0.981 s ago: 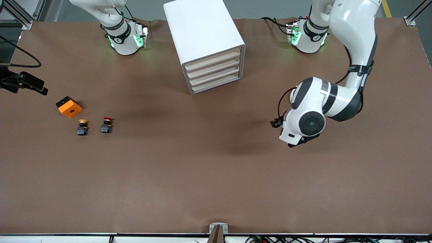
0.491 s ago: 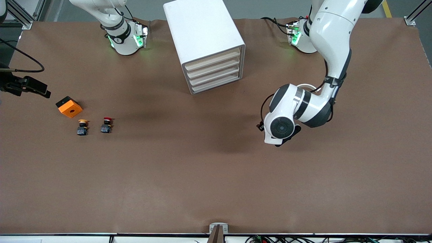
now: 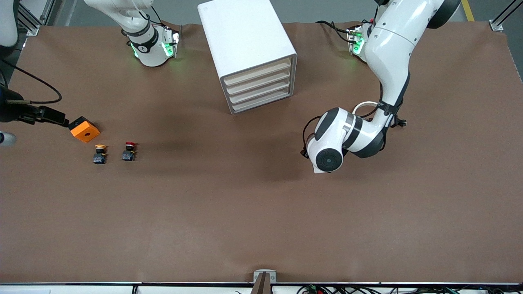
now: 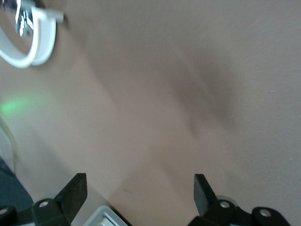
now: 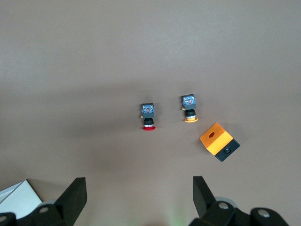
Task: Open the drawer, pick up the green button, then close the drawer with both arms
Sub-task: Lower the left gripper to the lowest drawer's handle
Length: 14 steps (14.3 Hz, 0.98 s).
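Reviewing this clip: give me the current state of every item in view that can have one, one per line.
cabinet: upright, all four drawers shut
red-capped button: lying on the table
yellow-capped button: lying on the table, beside the red one
orange box: on the table, hole in its top face
left gripper: open, empty, over bare table
right gripper: open, empty

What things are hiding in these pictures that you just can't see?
- Green button: in no view. The drawers of the cabinet are all shut in the front view, so their insides are hidden.
- Left tool: in the front view, its own arm's wrist covers it.
- Right arm: in the front view, mostly cut off by the picture's edge.
- Table: blurred in the left wrist view.
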### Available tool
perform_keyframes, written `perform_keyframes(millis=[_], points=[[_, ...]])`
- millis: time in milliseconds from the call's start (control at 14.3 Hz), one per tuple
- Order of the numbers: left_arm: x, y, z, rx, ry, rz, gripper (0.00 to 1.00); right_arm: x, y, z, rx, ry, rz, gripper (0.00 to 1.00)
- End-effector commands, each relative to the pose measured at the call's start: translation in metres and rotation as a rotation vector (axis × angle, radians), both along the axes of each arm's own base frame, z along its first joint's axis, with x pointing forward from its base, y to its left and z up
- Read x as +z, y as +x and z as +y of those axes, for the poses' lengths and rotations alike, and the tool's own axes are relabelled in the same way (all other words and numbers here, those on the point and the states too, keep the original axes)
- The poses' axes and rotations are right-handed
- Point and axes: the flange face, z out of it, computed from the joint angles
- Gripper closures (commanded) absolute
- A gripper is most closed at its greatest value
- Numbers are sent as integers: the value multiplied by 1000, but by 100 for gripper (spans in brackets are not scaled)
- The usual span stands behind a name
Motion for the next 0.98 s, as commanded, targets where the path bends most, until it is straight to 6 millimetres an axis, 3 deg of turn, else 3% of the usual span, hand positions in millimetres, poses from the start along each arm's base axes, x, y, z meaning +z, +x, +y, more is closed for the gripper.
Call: perform_keyframes(millis=[0,350,561,771,911], points=[[-7,1,-2,102,9,69,0,-1,6,-9,0,-20,2,0],[-41,-19,12,230,122,279,0,-5,7,-11,0,-30,10,0],[-48,-37,13,277,151,444,0,-5,7,4,-45,-40,14,0],[-44,-50,6,331,144,598,0,-5,4,53,-194,-81,35,0],[-44,-48,3,396,153,656,0,-6,3,78,-266,-98,33,0]])
